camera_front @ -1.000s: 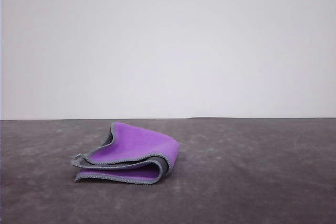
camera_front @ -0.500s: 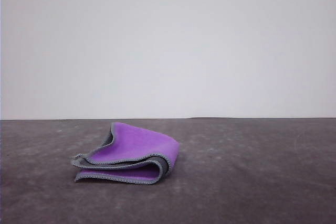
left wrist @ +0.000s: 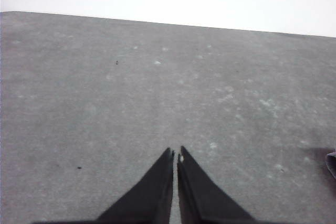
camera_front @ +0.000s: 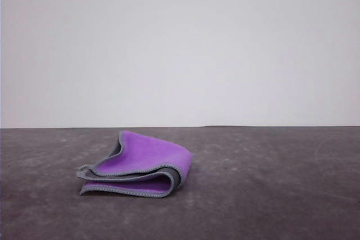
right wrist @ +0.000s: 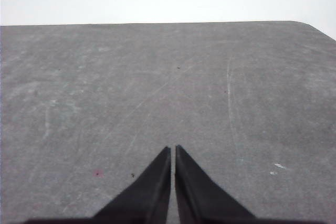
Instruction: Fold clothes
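Cloth (camera_front: pixel 138 166) folded on table (camera_front: pixel 270 184), purple side out.

No text, label, brand, number or sign could be read anywhere. The folded purple and charcoal-grey soft cloth with its light grey stitched edge (camera_front: pixel 138 167) carried no tag or print on the sides that showed. The dark grey, scuffed surface (camera_front: pixel 270 184) bore only pale specks and faint scratches, none forming letters or figures, and the plain white wall (camera_front: pixel 180 43) behind it was unmarked.
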Controlling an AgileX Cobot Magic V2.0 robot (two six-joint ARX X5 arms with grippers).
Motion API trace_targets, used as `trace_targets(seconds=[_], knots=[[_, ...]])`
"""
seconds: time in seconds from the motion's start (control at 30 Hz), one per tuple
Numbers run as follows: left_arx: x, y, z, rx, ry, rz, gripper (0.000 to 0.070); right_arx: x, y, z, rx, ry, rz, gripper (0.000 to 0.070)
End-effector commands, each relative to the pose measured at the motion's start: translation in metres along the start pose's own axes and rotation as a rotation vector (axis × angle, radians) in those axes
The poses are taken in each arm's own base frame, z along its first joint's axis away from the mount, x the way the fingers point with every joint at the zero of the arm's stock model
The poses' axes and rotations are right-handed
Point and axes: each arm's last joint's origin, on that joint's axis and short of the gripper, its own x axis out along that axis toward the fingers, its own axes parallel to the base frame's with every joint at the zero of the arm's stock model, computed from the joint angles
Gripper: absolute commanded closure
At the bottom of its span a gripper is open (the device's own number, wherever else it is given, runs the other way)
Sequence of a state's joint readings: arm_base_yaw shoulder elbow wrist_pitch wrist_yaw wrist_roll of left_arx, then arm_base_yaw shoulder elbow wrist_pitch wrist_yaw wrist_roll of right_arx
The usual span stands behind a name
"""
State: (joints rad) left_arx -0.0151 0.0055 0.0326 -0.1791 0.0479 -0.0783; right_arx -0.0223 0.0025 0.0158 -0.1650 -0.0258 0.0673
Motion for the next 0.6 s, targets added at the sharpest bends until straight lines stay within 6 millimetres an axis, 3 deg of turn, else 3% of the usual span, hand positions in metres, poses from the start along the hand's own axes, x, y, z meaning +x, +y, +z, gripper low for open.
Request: trace_targets(seconds=[0.0,0.57], knots=[[0.0019,0.0009,-0.007,0.006,0.024,0.006,0.07,0.0004,0.0,-0.0001,0.01,-0.007,0.0,0.0688],[0.0019,0.0009,-0.0071,0.006,0.024,0.006,0.07,0.0004,0.0,-0.0001,0.01,-0.007,0.0,0.0688]])
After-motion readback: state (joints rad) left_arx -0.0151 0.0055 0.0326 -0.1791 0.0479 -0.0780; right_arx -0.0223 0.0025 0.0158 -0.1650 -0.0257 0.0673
